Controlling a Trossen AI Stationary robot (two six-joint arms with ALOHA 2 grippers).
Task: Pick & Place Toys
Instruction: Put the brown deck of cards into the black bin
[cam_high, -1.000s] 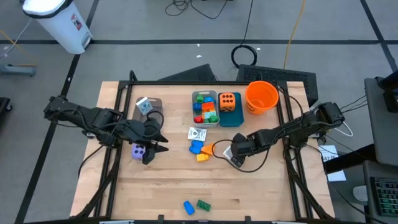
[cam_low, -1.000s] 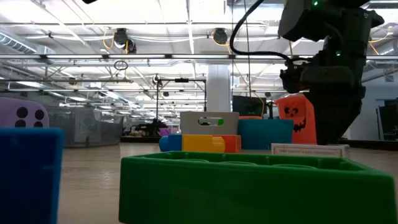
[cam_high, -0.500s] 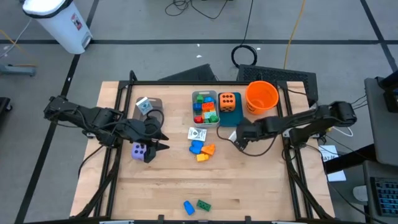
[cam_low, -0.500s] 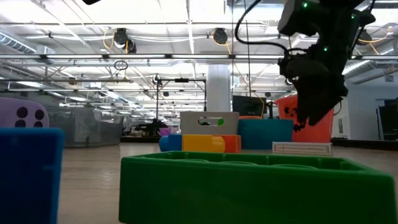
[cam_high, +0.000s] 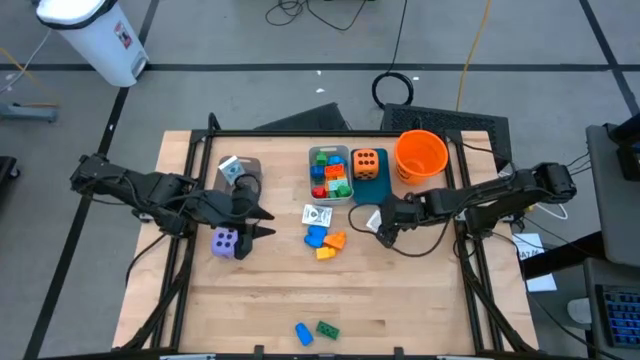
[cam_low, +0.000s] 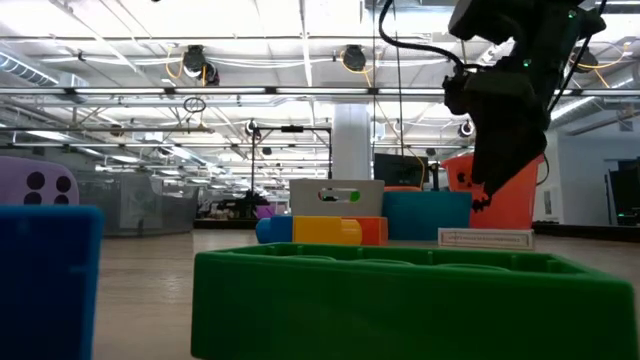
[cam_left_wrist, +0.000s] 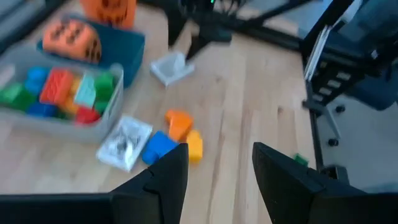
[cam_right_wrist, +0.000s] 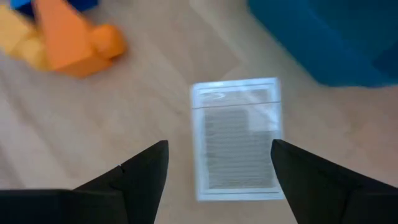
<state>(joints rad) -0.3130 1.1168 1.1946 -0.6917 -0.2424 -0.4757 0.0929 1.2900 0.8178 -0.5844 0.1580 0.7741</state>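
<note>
My right gripper (cam_high: 382, 230) hangs open just above a small white printed packet (cam_right_wrist: 236, 140), which lies flat on the table (cam_high: 400, 300) in front of the teal bin (cam_high: 372, 188). Its fingers stand on either side of the packet, clear of it, as the right wrist view shows. My left gripper (cam_high: 262, 224) is open and empty beside a purple black-dotted die (cam_high: 225, 242) that rests on the table. Blue, orange and yellow bricks (cam_high: 325, 241) and a second packet (cam_high: 316, 214) lie at mid-table.
A grey bin (cam_high: 330, 198) holds several bricks, and the teal bin holds an orange black-dotted die (cam_high: 367, 163). An orange bucket (cam_high: 420, 155) stands at the far right. Another grey bin (cam_high: 240, 170) is at the far left. A blue brick (cam_high: 302, 332) and a green brick (cam_high: 327, 328) lie near the front edge.
My right gripper has moved from mid-table toward the far edge and risen a little, and now hangs over the packet by the teal bin. It then eased slightly back toward the near edge.
</note>
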